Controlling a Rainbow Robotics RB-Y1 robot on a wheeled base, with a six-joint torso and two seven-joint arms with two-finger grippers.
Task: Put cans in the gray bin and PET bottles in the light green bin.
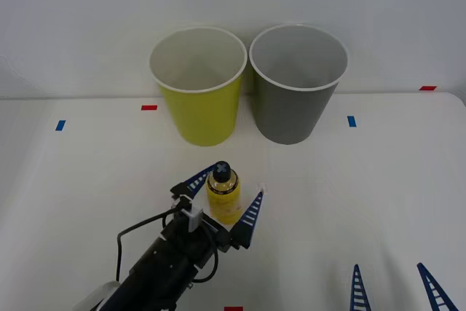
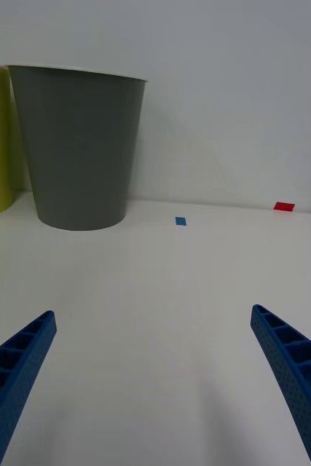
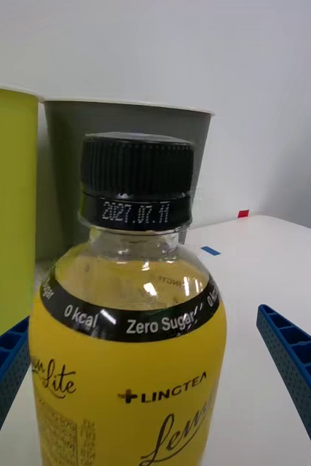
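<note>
Bottle [image 1: 223,196]: upright, full, likely heavy, slick; grip label band. Left gripper [image 1: 226,197] spread, straddling it, unclamped.

A lab or test setup, not a home; a bare white table [image 1: 378,180] stands against a plain white wall [image 1: 87,12]; small red tape marks [image 1: 148,107] and blue tape marks [image 1: 352,121] lie at set spots on the tabletop, as for placing things; no furnishing or household clutter surrounds the table.
</note>
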